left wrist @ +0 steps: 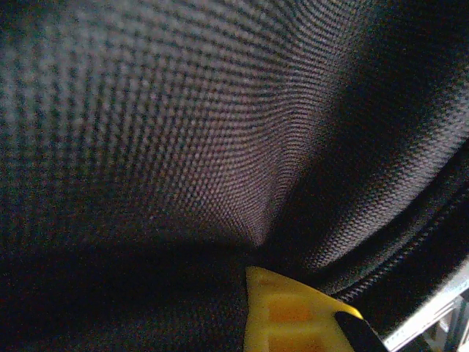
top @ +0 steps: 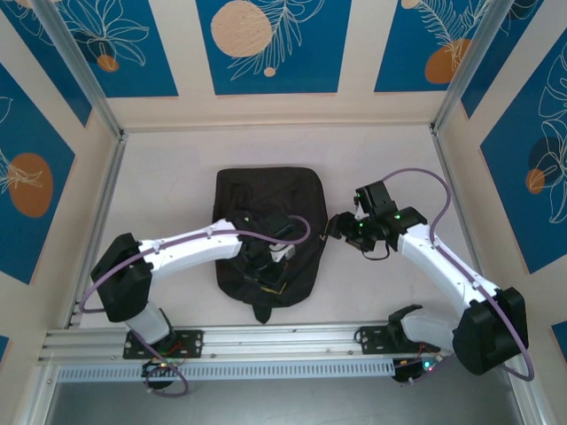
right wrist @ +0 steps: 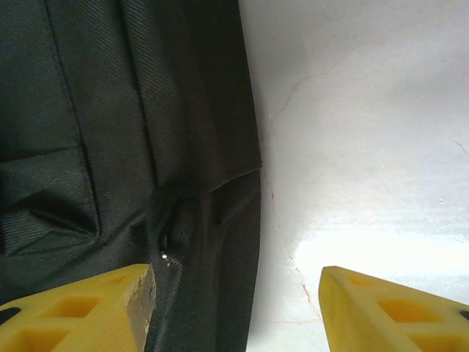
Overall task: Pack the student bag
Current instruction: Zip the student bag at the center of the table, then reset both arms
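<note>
The student bag, lying flat mid-tabletop, probably handles as soft, limp, light fabric (it puckers where the left hand pinches it), so grasp a seam or the side edge beside the spread right hand.

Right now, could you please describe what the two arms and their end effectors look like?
The left arm and right arm have white tubular links, bulky black joints and a looping lilac cable each. The end effectors carry yellow plastic fingers with moulded recesses.
</note>
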`<state>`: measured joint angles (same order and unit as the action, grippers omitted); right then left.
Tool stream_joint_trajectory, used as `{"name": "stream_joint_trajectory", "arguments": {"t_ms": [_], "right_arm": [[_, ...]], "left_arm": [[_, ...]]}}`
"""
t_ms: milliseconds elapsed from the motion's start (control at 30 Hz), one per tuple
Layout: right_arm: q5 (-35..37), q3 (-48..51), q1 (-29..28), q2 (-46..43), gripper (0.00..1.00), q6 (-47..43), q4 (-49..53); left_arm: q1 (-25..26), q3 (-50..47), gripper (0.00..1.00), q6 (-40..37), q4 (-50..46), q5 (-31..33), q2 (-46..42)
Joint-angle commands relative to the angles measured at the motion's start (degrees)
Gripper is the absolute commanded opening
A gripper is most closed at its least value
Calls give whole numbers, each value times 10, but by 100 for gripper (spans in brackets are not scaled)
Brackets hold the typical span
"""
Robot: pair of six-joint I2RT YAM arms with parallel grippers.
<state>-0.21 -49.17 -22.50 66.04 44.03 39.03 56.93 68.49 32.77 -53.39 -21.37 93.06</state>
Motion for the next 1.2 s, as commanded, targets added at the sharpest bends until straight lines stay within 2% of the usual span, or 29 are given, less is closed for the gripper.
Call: {"name": "stream_joint_trajectory", "arguments": {"t_ms": [0,133,233,400,433,467,500,633,800,867,967,1167], "right_arm": [[-8,-15,-6,-9,61,-16,9],[-10,-10,-7,-9,61,-21,6],[-13,-12,-6,-9,61,-25,5],[-25,-28,-12,-34,69,-56,13],[-22,-32,-11,-44,77,-62,16],[-19,-35,-12,-54,93,-67,19],[-18,-38,-13,-63,99,-72,24],[-11,-64,-15,-80,99,-100,53],[3,-111,-16,-70,99,-136,84],[12,-121,-16,-67,99,-151,78],[29,-112,-14,-76,99,-170,42],[41,-49,-11,-120,99,-232,-55]], "left_arm": [[3,24,10,-24,-19,39,17],[-2,32,16,-20,-4,73,20],[-4,43,22,-23,6,67,23],[-4,54,50,-80,13,12,-27],[-5,52,59,-91,19,1,-48],[-6,51,80,-95,23,-1,-70],[-9,51,99,-96,25,-3,-86],[-30,46,100,-96,48,7,-148],[-111,8,100,-82,94,67,-235],[-141,11,100,-65,68,187,-254],[-153,-19,100,-75,58,391,-286],[-209,-196,100,-227,199,531,-370]]}}
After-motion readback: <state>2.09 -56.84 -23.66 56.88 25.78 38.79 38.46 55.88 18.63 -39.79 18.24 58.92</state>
